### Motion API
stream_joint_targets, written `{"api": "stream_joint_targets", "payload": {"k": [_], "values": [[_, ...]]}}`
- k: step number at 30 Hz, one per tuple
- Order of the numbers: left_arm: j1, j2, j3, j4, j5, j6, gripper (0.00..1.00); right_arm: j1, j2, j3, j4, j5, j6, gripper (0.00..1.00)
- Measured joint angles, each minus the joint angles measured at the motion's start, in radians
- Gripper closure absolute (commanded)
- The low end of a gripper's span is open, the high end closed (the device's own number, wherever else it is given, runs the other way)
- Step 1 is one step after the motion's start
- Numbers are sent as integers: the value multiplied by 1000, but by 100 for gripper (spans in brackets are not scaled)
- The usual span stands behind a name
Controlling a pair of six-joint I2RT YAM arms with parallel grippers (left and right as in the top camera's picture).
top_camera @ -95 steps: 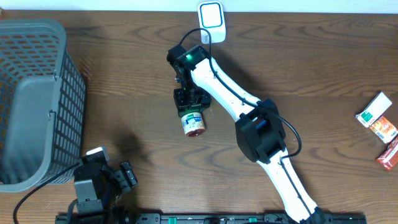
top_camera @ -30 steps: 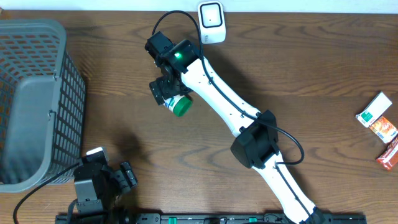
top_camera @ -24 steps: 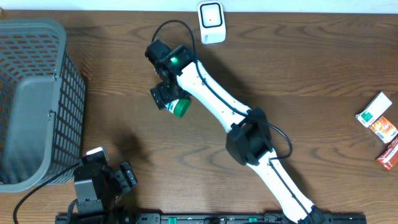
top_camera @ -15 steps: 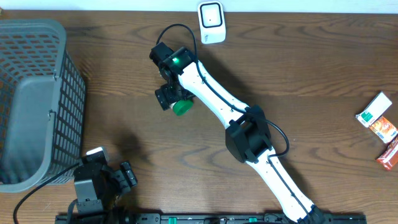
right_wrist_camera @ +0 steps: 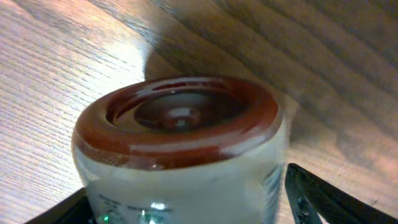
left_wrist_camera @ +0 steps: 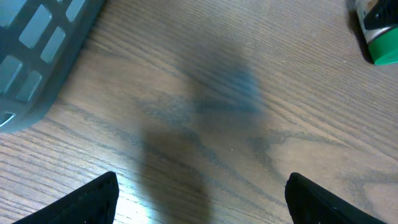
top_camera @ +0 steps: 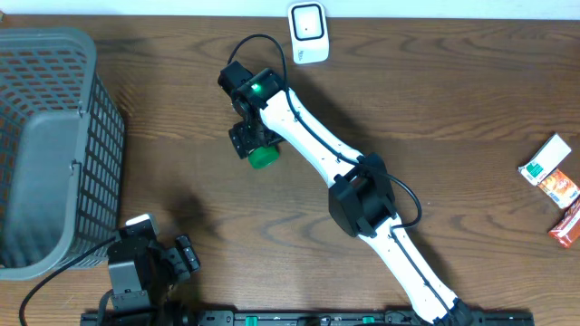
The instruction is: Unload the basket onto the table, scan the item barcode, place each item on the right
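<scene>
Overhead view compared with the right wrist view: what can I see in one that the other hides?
Only the overhead view shows the grey basket on the left, the white scanner at the far edge, the small packets on the right and a green cap on the item between the open right fingers. Only the right wrist view shows that item's reddish-brown base and pale label up close. Both show the jar between the fingers of the right pincer, on the wooden table.
</scene>
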Motion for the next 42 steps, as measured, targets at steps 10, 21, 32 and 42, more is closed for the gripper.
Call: {"api": "stream_joint_targets", "payload": {"k": [10, 21, 32, 42], "values": [[0, 0, 0, 0, 0, 0, 14, -1, 0, 0, -83, -64, 29, 36], [0, 0, 0, 0, 0, 0, 14, -51, 0, 0, -230, -239, 40, 46], [0, 0, 0, 0, 0, 0, 14, -99, -46, 0, -317, -392, 48, 38], [0, 0, 0, 0, 0, 0, 14, -105, -60, 0, -317, -570, 165, 41]]}}
